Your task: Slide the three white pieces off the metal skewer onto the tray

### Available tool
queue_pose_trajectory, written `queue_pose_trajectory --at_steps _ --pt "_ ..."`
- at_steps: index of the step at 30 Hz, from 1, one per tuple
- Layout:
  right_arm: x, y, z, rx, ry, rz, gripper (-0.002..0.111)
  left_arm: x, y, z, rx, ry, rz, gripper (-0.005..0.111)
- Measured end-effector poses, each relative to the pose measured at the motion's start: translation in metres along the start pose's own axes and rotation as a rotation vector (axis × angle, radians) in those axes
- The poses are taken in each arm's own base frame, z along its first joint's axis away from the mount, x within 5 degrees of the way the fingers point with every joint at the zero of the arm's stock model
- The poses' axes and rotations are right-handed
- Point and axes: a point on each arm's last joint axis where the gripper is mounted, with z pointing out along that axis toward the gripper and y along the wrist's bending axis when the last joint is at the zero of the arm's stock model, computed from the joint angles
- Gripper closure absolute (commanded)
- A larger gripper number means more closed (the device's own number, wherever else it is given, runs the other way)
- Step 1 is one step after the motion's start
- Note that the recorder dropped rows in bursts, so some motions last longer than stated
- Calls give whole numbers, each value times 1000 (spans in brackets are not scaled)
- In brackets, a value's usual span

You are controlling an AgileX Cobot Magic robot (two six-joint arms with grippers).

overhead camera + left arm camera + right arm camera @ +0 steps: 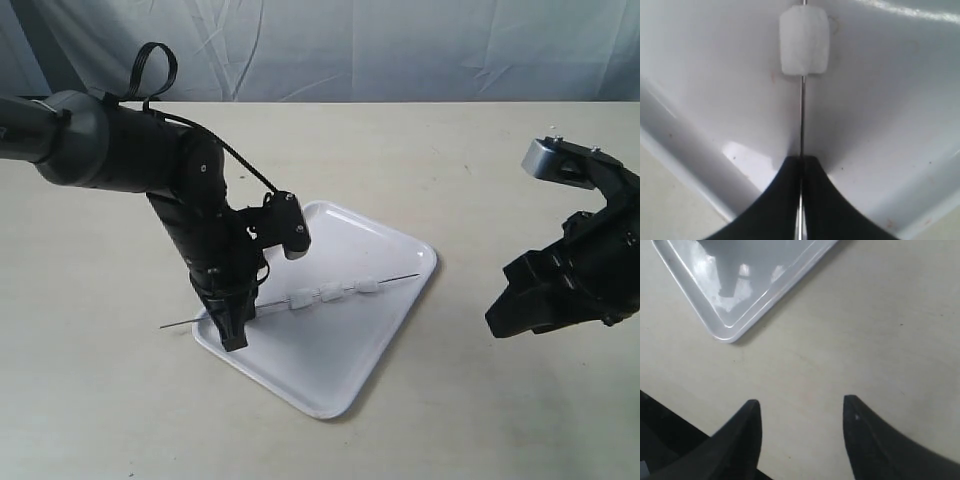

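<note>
The white tray (355, 345) lies mid-table. Just above it the thin metal skewer (400, 279) runs level, with three white pieces (332, 293) threaded side by side near its middle. My left gripper (232, 318) is shut on the skewer's left part, and the rod's short end sticks out past the tray's left rim. In the left wrist view the skewer (802, 115) comes out between the closed fingers (775, 200) toward the nearest white piece (804, 42). My right gripper (801, 405) is open over bare table, right of the tray (735, 315).
The tabletop (450, 150) is beige, with a pale wrinkled cloth backdrop (400, 50) behind it. The right arm (575, 270) hangs over the table to the right of the tray. The left arm (150, 160) leans in from the left.
</note>
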Motion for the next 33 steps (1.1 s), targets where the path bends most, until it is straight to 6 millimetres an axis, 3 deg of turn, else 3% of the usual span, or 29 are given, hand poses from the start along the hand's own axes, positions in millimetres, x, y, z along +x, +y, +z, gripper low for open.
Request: queue_pose_trajectory --at_steps 7,18,22,33 --pt "-1 -1 0 8 -12 0 60 1 -1 0 10 11 -98 107" --pt "-15 -8 -1 84 -164 11 60 14 -1 -10 27 102 -429 107" --pt "-18 -9 -2 100 -197 14 60 14 -4 -35 -1 71 -483 107" --pt "-19 -7 -2 74 -212 37 60 7 -24 -131 2 -116 -523 107"
